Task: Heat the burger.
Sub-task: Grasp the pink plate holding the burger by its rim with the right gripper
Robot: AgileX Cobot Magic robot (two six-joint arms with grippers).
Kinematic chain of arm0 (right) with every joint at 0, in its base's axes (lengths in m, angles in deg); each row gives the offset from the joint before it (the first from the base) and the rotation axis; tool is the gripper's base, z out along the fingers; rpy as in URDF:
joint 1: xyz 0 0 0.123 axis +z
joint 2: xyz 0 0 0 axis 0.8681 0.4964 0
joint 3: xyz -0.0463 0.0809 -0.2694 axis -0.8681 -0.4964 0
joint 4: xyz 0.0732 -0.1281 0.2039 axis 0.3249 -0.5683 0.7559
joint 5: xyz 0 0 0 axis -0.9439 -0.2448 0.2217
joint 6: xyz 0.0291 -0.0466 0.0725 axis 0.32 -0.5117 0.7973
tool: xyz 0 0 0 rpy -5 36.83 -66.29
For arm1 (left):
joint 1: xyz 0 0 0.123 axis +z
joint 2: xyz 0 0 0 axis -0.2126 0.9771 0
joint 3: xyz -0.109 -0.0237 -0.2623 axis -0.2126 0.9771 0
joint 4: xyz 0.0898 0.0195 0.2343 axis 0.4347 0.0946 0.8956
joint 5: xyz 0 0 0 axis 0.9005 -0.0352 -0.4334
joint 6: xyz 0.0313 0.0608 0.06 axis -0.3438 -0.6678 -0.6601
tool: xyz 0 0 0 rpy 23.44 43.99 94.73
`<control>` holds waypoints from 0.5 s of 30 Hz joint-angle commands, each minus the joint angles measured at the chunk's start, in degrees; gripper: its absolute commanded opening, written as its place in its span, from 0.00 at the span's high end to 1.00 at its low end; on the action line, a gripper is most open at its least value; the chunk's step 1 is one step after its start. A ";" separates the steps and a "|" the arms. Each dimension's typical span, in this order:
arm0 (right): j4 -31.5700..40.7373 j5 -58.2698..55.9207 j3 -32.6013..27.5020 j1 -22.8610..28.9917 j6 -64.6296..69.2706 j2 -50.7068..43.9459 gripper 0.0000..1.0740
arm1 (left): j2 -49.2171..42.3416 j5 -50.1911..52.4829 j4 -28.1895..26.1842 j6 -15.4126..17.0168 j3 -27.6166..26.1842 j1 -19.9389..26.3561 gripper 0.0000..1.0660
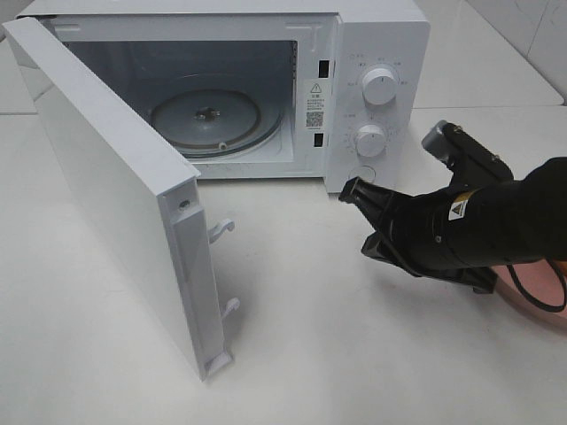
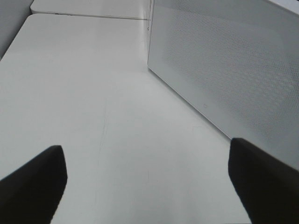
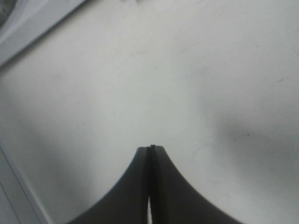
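Note:
A bit of the burger shows on the pink plate at the right edge of the exterior high view. The white microwave (image 1: 372, 53) stands at the back with its door (image 1: 106, 186) swung wide open and the glass turntable (image 1: 205, 119) bare inside. My right gripper (image 1: 352, 189) is shut with nothing in it, hovering low over the table just in front of the microwave's control panel; the right wrist view shows its fingertips (image 3: 152, 148) pressed together. My left gripper (image 2: 147, 182) is open and holds nothing, beside the microwave's open door. It does not show in the exterior high view.
A sliver of a pink plate (image 1: 542, 285) peeks out under the right arm at the right edge. Two dials (image 1: 380, 86) sit on the control panel. The open door juts far forward on the left. White table (image 1: 337, 354) lies in front.

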 commanded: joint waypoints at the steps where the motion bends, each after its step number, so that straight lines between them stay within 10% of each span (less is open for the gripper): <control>1: -1.15 -6.70 1.72 0.00 -9.17 -1.26 0.99 | -0.06 0.11 -0.40 0.06 -0.06 -0.06 0.19; 15: -11.69 -35.01 12.89 0.00 -39.48 -1.26 0.95 | -0.06 0.11 -0.40 0.06 -0.06 -0.06 0.19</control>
